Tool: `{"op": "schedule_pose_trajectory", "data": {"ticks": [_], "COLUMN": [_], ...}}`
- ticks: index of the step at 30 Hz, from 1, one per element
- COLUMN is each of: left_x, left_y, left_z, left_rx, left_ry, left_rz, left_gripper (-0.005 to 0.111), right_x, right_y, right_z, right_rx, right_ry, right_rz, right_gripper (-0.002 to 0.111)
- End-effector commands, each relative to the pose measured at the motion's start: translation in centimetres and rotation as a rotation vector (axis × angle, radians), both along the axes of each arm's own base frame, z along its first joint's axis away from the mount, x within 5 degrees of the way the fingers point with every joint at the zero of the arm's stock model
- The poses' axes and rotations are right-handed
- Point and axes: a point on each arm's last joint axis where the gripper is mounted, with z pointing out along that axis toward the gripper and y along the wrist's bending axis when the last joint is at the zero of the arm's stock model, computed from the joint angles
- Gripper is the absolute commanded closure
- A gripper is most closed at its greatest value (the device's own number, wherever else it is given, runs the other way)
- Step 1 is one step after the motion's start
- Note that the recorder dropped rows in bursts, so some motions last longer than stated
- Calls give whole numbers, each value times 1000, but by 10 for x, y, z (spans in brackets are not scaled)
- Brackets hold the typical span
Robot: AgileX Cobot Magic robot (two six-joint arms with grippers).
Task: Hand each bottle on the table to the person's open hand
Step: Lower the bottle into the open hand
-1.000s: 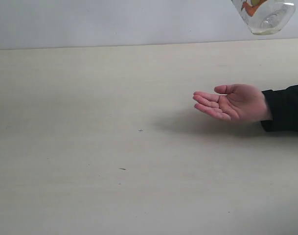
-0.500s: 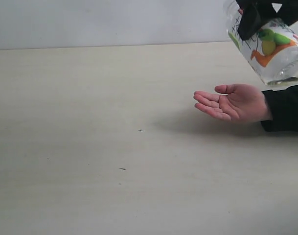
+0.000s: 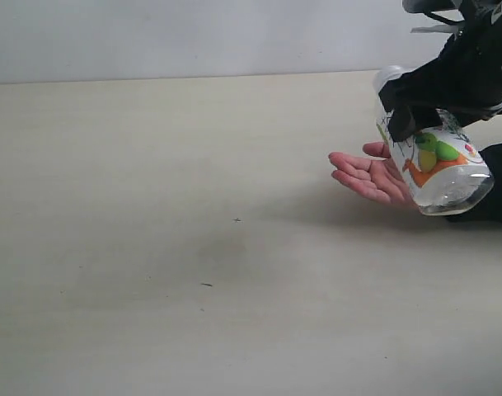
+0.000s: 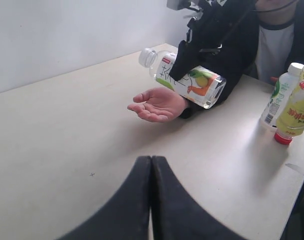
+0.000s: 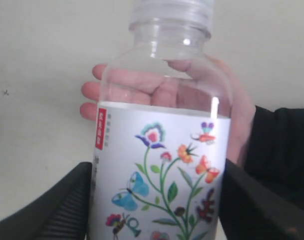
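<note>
Bottle [image 3: 436,169] clamped in right tool [image 5: 157,210], tilted over open hand [image 3: 366,177]

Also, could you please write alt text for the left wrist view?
The right gripper holds a clear bottle with a colourful label tilted over a person's open hand. A white-capped bottle and a yellow bottle stand together on the table nearby.

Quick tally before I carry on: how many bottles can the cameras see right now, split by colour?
clear bottle with colourful label, held in the right gripper: 1
clear bottle with green-white label: 1
yellow bottle: 1
Total: 3 bottles in view
</note>
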Motion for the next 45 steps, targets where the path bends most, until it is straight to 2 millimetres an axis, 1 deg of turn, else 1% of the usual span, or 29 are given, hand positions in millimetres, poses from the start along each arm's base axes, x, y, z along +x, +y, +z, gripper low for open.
{"op": "schedule_pose_trajectory", "data": {"ticks": [1, 3, 9, 12, 18, 22, 36, 38, 41, 44, 45], "left_x": [0, 0, 0, 0, 0, 0, 0, 0, 0, 0, 0], "left_y": [0, 0, 0, 0, 0, 0, 0, 0, 0, 0, 0], "left_z": [-1, -1, -1, -1, -1, -1, -1, -1, -1, -1, -1], "left_rx": [2, 2, 2, 2, 2, 2, 2, 2, 2, 2, 2], "left_ry": [-11, -11, -11, -11, -11, -11, -11, -11, -11, -11, -11], "left_rz": [-5, -5, -5, -5, -5, -5, -5, -5, -5, -5, -5], "left_gripper": [107, 107, 107, 107, 107, 107, 107, 107, 107, 107, 107], "right_x": [7, 12, 35, 42, 48, 50, 50, 50, 50, 49, 49], "right_y": [2, 3, 9, 11, 12, 13, 13, 13, 13, 12, 12], "right_z": [4, 1, -45, -59, -70, -74, -74, -74, -74, -74, -74], "right_rx": [41, 50, 26, 22, 23, 20, 20, 20, 20, 18, 17], "right_ry": [-107, -131, -47, -41, -49, -42, -46, -46, -46, -38, -35], "right_rz": [-36, -45, -62, -64, -67, -67, -67, -67, -67, -66, -66], "right_gripper": [108, 108, 108, 108, 108, 108, 107, 103, 93, 76, 67]}}
